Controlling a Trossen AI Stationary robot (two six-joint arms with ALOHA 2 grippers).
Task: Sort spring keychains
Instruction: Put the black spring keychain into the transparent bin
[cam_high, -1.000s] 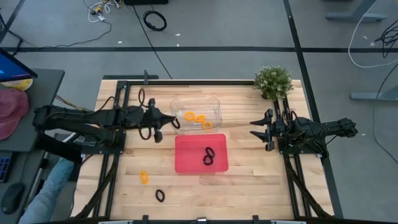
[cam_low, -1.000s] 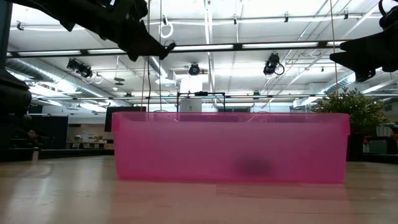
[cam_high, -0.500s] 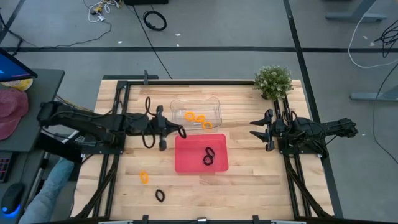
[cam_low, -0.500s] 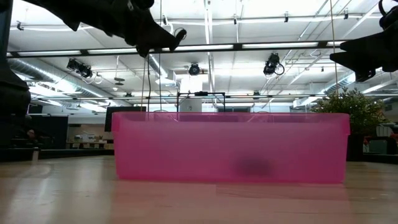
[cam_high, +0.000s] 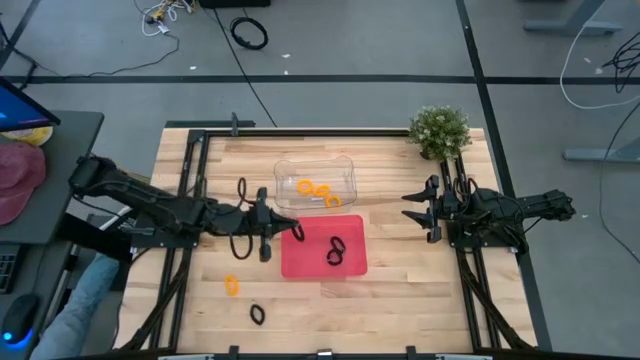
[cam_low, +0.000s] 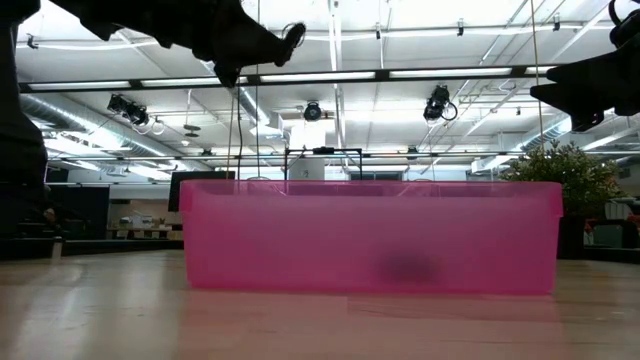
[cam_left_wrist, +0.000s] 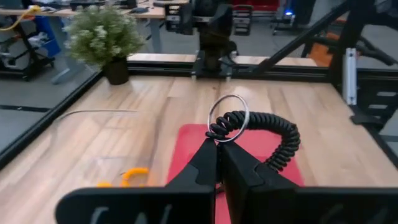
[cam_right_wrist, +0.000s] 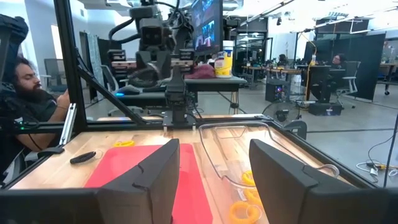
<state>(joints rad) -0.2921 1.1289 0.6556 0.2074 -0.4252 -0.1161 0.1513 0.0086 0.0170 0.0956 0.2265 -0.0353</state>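
Gripping a black spring keychain (cam_left_wrist: 264, 127) by its metal ring end, the left gripper (cam_high: 282, 227) hangs above the left edge of the red tray (cam_high: 305, 260), fingers clenched on the coil. Two black keychains (cam_high: 335, 250) lie inside that tray. Orange keychains (cam_high: 317, 191) sit in the clear container (cam_high: 345, 170) just behind the tray. One orange keychain (cam_high: 232, 286) and one black one (cam_high: 257, 314) rest on the bench (cam_high: 400, 290) left-front of the tray. The right gripper (cam_high: 412, 208) waits right of the tray, fingers spread and empty

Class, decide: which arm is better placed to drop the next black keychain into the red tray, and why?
Left. Its end effector already grips a black spring keychain at the red tray's left edge. The right end effector waits open and empty beside the tray.
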